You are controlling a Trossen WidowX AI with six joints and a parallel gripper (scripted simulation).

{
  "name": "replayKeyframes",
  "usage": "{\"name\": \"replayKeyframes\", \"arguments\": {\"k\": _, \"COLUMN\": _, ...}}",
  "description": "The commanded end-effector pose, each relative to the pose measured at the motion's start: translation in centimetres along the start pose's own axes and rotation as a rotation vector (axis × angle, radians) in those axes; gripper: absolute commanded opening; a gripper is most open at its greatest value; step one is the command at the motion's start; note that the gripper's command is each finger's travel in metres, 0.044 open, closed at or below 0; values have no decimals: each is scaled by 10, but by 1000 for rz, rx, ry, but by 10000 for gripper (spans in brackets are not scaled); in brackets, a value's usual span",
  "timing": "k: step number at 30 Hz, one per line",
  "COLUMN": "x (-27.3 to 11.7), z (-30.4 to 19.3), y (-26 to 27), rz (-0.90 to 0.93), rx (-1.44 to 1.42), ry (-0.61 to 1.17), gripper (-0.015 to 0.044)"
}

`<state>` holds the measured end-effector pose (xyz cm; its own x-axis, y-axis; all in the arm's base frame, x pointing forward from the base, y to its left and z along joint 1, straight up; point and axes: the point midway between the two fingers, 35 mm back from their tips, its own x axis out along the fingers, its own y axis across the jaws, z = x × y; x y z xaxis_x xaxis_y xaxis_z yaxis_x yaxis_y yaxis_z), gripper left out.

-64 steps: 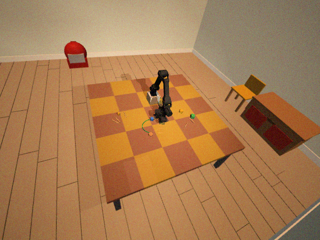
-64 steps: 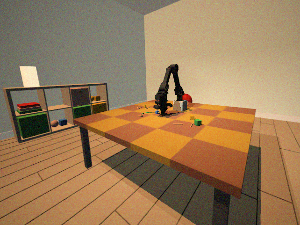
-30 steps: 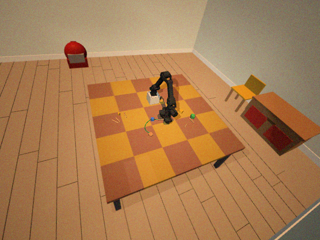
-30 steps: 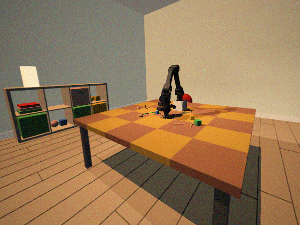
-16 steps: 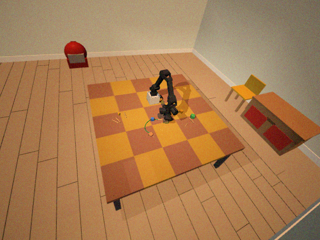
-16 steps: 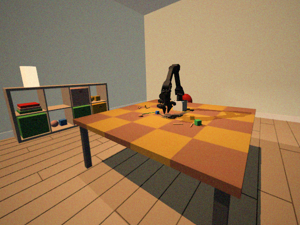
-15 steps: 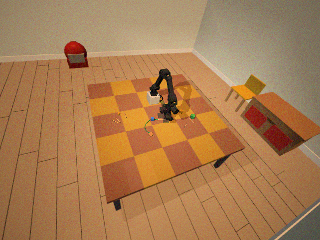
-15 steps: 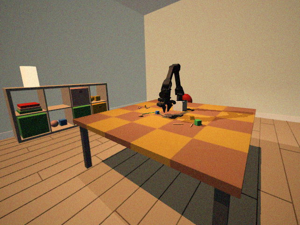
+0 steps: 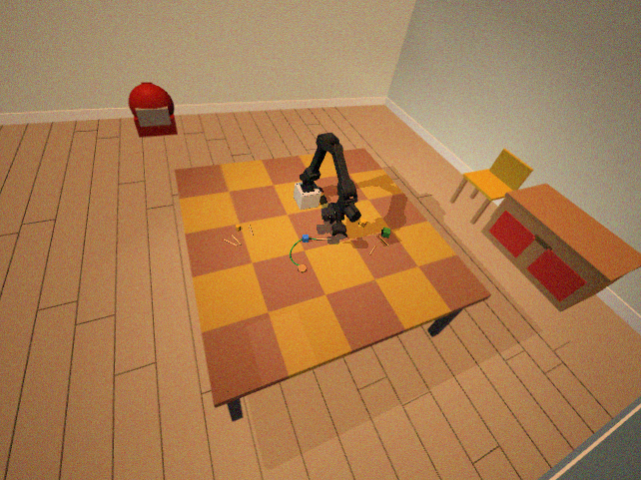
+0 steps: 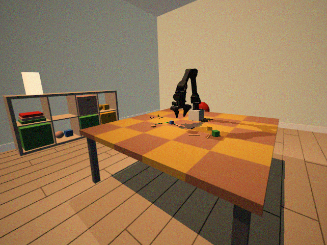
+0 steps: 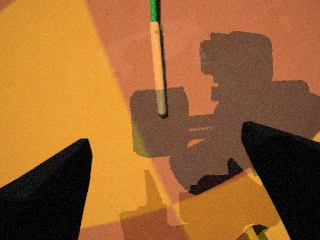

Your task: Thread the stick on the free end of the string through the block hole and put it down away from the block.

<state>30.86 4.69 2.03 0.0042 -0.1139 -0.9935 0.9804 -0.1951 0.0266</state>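
The blue block [image 9: 305, 238] [image 10: 171, 122] sits on the table. The round button [image 9: 302, 267] [image 10: 153, 126] lies nearer the front. The green string [image 9: 290, 255] [image 10: 162, 123] curves from the button to one side of the block. On the block's other side the string [image 11: 153, 4] shows again, joined to the wooden stick [image 9: 320, 240] [image 11: 158, 66], which appears to lie on the table. The inside of the hole is hidden. My gripper [image 9: 337, 234] [image 10: 181, 116] [image 11: 168, 140] is open and empty, above the table, its fingers wide apart near the stick's free end.
A green cube [image 9: 385, 232] [image 10: 215, 133], a yellow block [image 10: 209, 128] and loose sticks [image 9: 372, 249] [image 10: 194, 135] lie on the gripper's far side from the blue block. Other loose sticks [image 9: 232, 241] and a small yellow piece [image 9: 239, 228] [image 10: 158, 115] lie beyond the blue block.
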Motion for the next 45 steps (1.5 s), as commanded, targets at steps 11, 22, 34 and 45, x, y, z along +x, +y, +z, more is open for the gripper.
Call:
{"name": "replayKeyframes", "arguments": {"k": 11, "x": -18, "z": 1, "y": 3, "rz": 17, "rx": 2, "ry": 7, "gripper": 440}}
{"name": "replayKeyframes", "arguments": {"k": 22, "x": -18, "z": 1, "y": 3, "rz": 17, "rx": 2, "ry": 7, "gripper": 440}}
{"name": "replayKeyframes", "arguments": {"k": 34, "x": -18, "z": 1, "y": 3, "rz": 17, "rx": 2, "ry": 7, "gripper": 440}}
{"name": "replayKeyframes", "arguments": {"k": 45, "x": -18, "z": 1, "y": 3, "rz": 17, "rx": 2, "ry": 7, "gripper": 440}}
